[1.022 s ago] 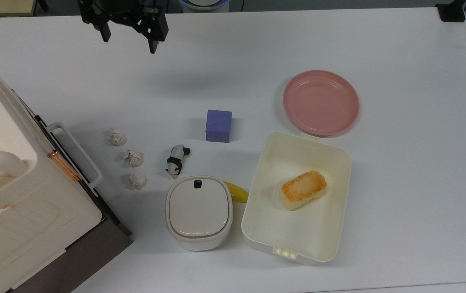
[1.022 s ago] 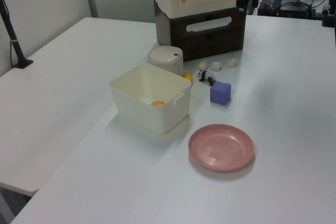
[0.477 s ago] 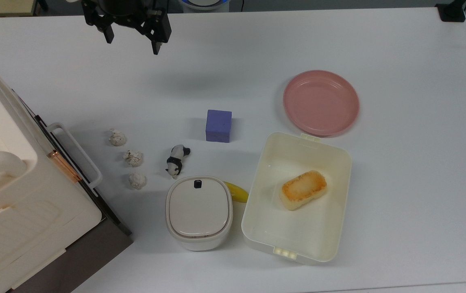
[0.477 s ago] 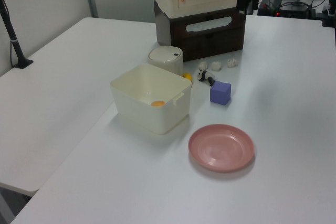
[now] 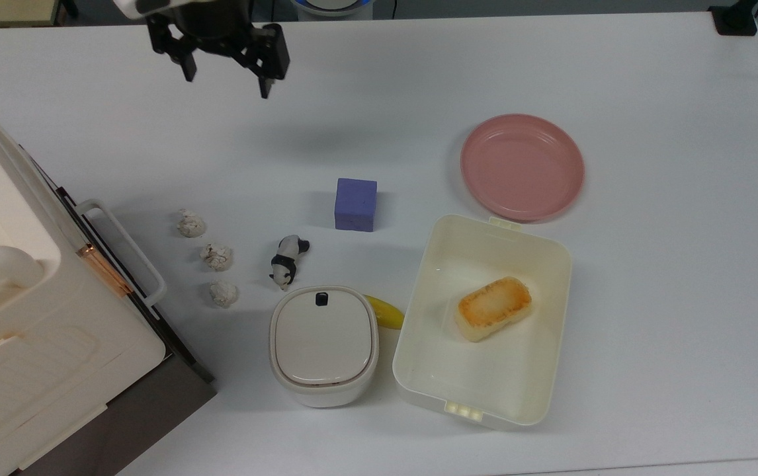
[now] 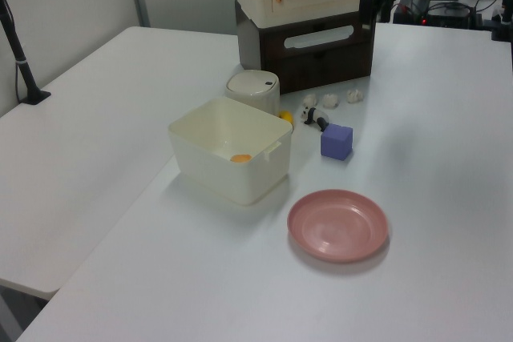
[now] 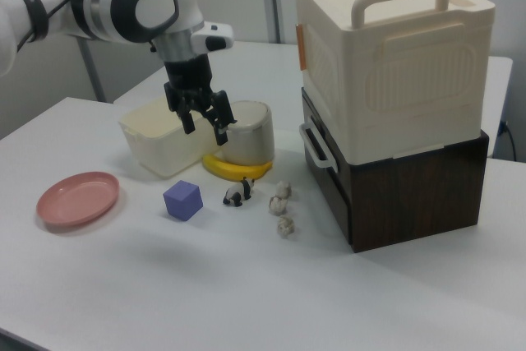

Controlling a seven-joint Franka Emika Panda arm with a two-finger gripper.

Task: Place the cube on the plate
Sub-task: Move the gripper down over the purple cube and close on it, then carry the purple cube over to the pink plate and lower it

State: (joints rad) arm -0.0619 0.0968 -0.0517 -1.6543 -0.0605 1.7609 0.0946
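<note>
1. The fingers (image 5: 228,71) were spread apart and grasped nothing; in the right view (image 7: 204,121) they pointed down and hung high above the surface (image 5: 650,317), touching none of the things on it.
2. Nothing of the task looked done: the cube (image 5: 356,204) sat flat on the surface, well apart from the fingers and lower than them in the top view, untouched.
3. In the right view the cube (image 7: 182,200) lay below the fingers and a little to the right view's left.
4. Farthest from the fingers, the plate (image 5: 522,166) lay bare beyond the cube.
5. What remained, by my judgement, was everything: reaching the cube, gripping it, carrying it across and setting it on the plate.
</note>
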